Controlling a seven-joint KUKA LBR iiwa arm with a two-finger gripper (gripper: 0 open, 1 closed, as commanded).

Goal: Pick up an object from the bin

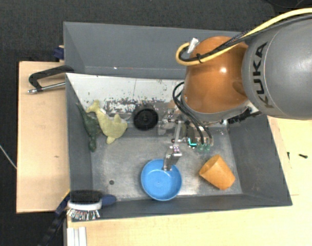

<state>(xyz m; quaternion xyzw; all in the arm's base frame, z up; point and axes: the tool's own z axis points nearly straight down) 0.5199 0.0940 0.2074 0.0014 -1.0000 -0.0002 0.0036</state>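
My gripper (171,157) hangs below the arm's orange cover, near the middle of the bin. Its lower end is at the far rim of a blue round bowl (160,182), which sits upright near the bin's front wall. I cannot tell whether it touches the rim. An orange cup (217,172) lies on its side to the right of the bowl, close below the gripper's right side. A black round disc (145,118) lies to the gripper's upper left, near the back wall.
A pale yellow-green toy animal (110,125) and a dark green toy figure (91,131) lie at the bin's left side. The arm and its orange cover hide the back right part of the bin floor.
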